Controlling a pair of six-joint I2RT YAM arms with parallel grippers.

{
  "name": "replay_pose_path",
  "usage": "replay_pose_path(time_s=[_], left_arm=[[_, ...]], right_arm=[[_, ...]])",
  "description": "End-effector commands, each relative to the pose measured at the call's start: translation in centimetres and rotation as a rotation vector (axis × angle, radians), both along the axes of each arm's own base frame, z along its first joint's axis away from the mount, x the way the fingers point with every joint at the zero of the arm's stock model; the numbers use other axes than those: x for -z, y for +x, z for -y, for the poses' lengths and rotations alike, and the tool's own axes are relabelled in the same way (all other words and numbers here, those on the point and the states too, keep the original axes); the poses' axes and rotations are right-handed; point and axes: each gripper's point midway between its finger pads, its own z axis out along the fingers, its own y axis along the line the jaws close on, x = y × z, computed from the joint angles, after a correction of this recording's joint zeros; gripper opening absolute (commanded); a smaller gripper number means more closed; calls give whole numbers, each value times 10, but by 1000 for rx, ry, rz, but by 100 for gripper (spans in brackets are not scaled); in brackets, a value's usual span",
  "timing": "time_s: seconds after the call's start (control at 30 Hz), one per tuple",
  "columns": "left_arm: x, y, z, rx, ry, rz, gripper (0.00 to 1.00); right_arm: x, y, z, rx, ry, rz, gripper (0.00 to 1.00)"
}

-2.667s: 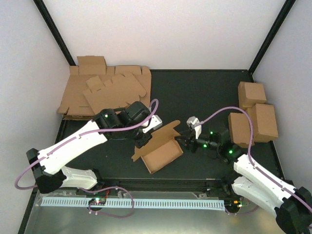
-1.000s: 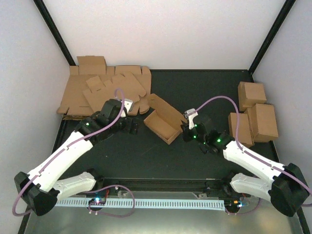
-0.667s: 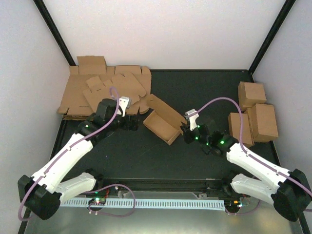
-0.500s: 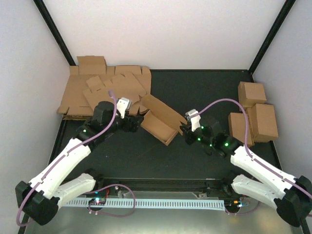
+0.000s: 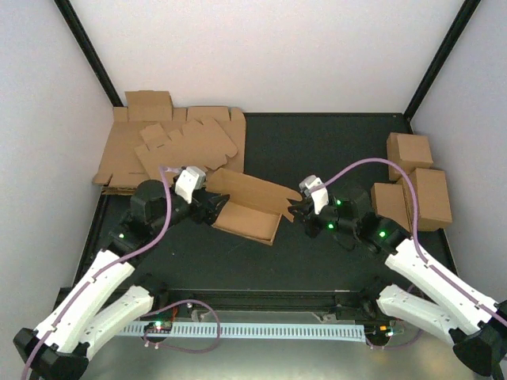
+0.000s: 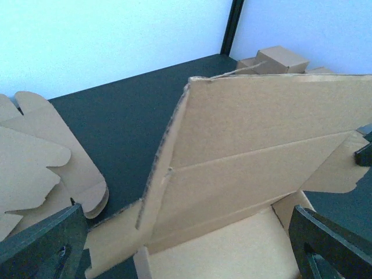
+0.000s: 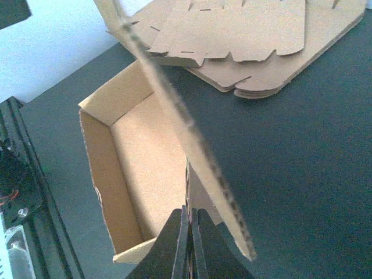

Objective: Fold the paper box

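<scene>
I am working with two pincers and one paper box [image 5: 247,210], which is held up over the middle of the counter [image 5: 333,150], a little to my left. Its shallow tray [image 5: 247,224] is hanging open side up, and its one tall panel [image 5: 252,190] is standing tilted along the far side. My left pincer [image 5: 212,207] is gaping wide at the box's left end. From that wrist I am seeing one dark finger [image 6: 40,247] at each lower corner with the tray between them, and I cannot tell whether either one is touching cardboard. My right pincer [image 5: 295,212] is pinching flat at the box's right end, with a thin cardboard edge of the box running down into the closed fingers [image 7: 177,244]. One heap of flat blanks [image 5: 170,150] is filling the far left corner. Its near edge is lying just behind my left wrist and close to the panel's far left corner. Three folded boxes [image 5: 409,153] are clustering against the right edge, well apart from the box I am holding. Bare dark counter is stretching behind the panel to the back wall, and more is showing between my right arm and those three boxes. A narrower strip is running in front of the tray to the near edge.
</scene>
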Motion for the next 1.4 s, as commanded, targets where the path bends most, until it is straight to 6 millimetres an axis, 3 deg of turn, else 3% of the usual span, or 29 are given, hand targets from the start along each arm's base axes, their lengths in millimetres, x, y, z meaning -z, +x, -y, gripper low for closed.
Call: replay_pose_path(time_s=[0.0,0.17,0.27,0.43,0.57,0.63,0.73,0.87,1.03,1.2,1.3,1.37], left_arm=[[-11,0,-4,-3,27,61,98],[-14,5,-24,-118,65,70,99],[-4,13,-34,-166,145,48,99],[2,11,-23,-65,222,38,99],[-9,9,-24,-41,240,89,99],[-13,1,-15,30,226,112,98],[-14,-6,-5,99,208,109,84],[-16,-8,-1,120,183,85,52],[-13,-8,8,142,117,32,36],[1,6,11,101,94,-47,9],[16,20,5,12,93,-129,6],[25,26,3,-31,79,-178,19]], right_arm=[[-18,-11,-2,-63,12,23,2],[-29,-15,-2,-87,16,40,2],[-35,-17,-2,-103,14,51,2],[-40,-22,-1,-127,4,64,2],[-43,-23,1,-129,-9,72,2],[-43,-23,1,-130,-9,71,2],[-43,-23,1,-129,-6,72,2],[-43,-19,2,-101,-6,68,2],[-38,-7,-2,-59,-3,44,2],[-34,6,-6,-10,-5,23,2],[-30,14,-6,33,5,10,2],[-27,20,-6,63,15,-3,2]])
